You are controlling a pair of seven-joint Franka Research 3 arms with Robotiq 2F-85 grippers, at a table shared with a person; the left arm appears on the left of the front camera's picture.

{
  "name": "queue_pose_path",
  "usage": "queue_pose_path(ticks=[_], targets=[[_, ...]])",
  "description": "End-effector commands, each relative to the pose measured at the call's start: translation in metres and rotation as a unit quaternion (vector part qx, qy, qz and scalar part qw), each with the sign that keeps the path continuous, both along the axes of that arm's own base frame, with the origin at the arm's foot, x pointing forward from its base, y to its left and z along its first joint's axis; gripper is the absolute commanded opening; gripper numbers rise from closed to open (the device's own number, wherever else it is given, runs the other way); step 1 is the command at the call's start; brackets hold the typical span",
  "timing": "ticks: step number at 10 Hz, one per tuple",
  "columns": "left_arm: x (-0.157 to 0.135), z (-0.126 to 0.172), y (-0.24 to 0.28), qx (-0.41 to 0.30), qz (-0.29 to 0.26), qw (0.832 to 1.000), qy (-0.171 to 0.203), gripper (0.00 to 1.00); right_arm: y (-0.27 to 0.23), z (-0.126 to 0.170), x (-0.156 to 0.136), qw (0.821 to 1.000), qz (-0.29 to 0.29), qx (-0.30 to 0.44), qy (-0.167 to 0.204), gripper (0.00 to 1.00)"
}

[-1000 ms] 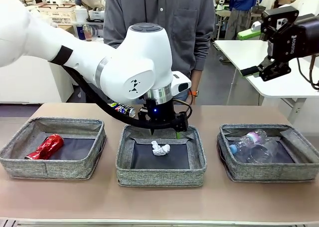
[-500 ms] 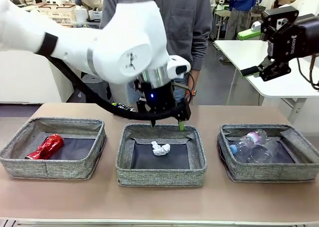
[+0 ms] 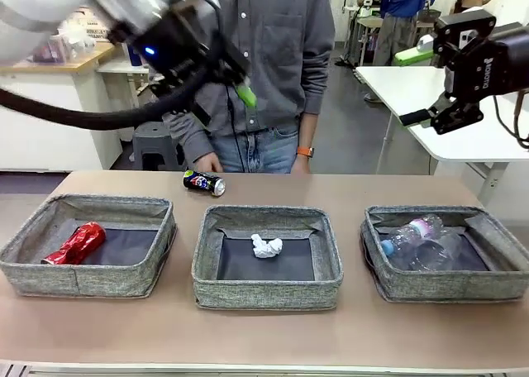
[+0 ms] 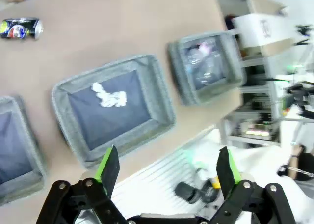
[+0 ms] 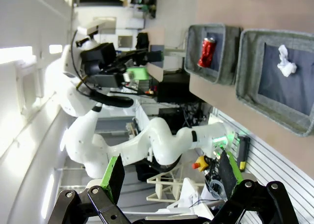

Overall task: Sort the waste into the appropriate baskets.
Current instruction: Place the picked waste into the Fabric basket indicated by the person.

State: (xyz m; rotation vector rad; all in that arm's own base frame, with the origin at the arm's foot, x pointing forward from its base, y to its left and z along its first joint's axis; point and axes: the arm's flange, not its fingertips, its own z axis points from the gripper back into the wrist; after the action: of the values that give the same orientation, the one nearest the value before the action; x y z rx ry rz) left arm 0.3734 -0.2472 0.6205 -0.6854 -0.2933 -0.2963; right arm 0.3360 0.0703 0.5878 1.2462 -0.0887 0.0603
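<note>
- Our left gripper point(image 3: 221, 81) has swung up and away from the middle basket point(image 3: 266, 290), where it hung low over the rim a second ago; its jaws are spread wide and hold nothing.
- In the left wrist view the green pads point(image 4: 109, 166) stand far apart with the table edge and ribbed metal frame behind them.
- The white paper ball point(image 3: 265, 246) lies on the middle basket's dark floor, unmoved over the last second, so we judge that drop done.
- Our right gripper point(image 3: 419, 86) is parked high at the right, unchanged, fingers fully parted and empty.
- The red can point(image 3: 75, 244) lies in the left basket point(image 3: 86, 279); the clear bottles point(image 3: 417, 238) lie in the right basket point(image 3: 450, 284).
- The dark can point(image 3: 203, 182) lies on its side on the table point(image 3: 264, 336), beyond the baskets, between the left and middle ones; we judge it the last item left, likely bound for the left basket beside the red can.
- The person's hand point(image 3: 208, 162) hangs just behind that can at the far table edge, so a reach for it passes close to the person.
- The basket walls are soft and low, so they pose little obstacle.
</note>
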Motion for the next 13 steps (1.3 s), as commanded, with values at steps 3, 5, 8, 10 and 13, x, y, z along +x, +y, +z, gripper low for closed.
queue_pose_path(ticks=[3, 5, 8, 10, 13], targets=[[-0.04, -0.045, 0.109, -0.388, 0.073, 0.919, -0.014, 1.0, 0.0, 0.003, 0.001, 1.0, 0.001, 0.006, -0.004, 1.0], [-0.042, -0.031, 0.117, -0.301, 0.059, 0.952, 0.006, 1.0, 0.0, 0.003, 0.001, 1.0, 0.001, 0.006, -0.004, 1.0], [-0.042, -0.031, 0.117, -0.301, 0.059, 0.952, 0.006, 1.0, 0.0, 0.003, 0.001, 1.0, 0.001, 0.006, -0.004, 1.0], [-0.042, -0.031, 0.117, -0.301, 0.059, 0.952, 0.006, 1.0, 0.0, 0.003, 0.001, 1.0, 0.001, 0.006, -0.004, 1.0], [-0.042, -0.031, 0.117, -0.301, 0.059, 0.952, 0.006, 1.0, 0.0, 0.003, 0.001, 1.0, 0.001, 0.006, -0.004, 1.0]])
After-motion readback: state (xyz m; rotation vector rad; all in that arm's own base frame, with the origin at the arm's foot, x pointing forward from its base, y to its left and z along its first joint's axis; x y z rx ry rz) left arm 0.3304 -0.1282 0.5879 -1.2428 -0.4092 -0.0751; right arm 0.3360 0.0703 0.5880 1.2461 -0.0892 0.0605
